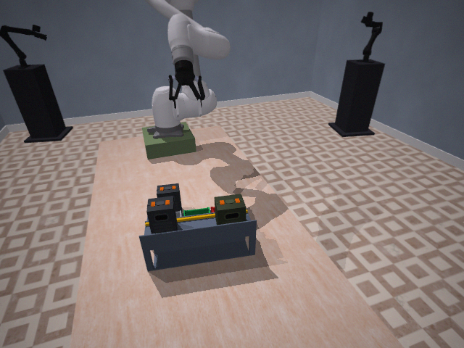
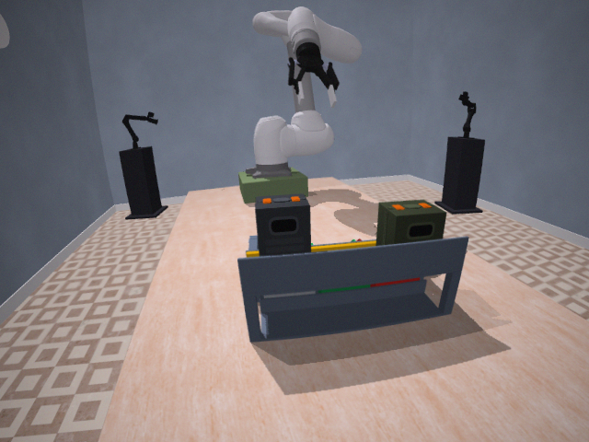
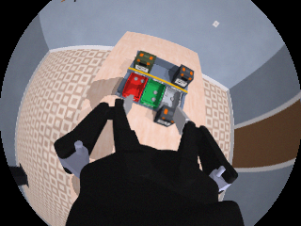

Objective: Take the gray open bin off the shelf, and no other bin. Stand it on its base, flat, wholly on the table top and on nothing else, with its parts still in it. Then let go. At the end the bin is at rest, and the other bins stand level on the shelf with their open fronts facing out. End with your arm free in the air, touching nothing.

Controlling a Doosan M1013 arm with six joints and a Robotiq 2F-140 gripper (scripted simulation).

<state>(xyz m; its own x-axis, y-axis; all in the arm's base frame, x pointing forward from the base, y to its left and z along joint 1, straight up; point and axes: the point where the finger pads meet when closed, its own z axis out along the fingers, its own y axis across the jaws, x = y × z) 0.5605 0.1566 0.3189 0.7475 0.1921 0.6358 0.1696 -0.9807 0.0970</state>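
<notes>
Patterned tiles surround the worktop (image 1: 123, 299) (image 2: 200, 380) (image 3: 115, 47). Above the slate-blue shelf (image 1: 198, 239) (image 2: 352, 266) (image 3: 163, 71), the pincer (image 1: 188, 108) (image 2: 316, 95) (image 3: 153, 106) hangs half open, gripping nothing. The gray open bin (image 3: 171, 97) sits on that shelf; best approach slowly, straddling its walls, kept level, avoiding neighbours.

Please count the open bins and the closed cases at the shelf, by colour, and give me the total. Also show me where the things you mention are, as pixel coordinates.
Red bin (image 1: 212, 209) (image 2: 395, 282) (image 3: 134, 88): 1
Green bin (image 1: 196, 212) (image 2: 343, 288) (image 3: 150, 93): 1
Gray bin (image 2: 290, 294) (image 3: 171, 97): 1
Black cases (image 1: 162, 225) (image 2: 283, 241) (image 3: 183, 75): 2
Dark green case (image 1: 224, 209) (image 2: 390, 228) (image 3: 143, 62): 1
Total: 6
</notes>
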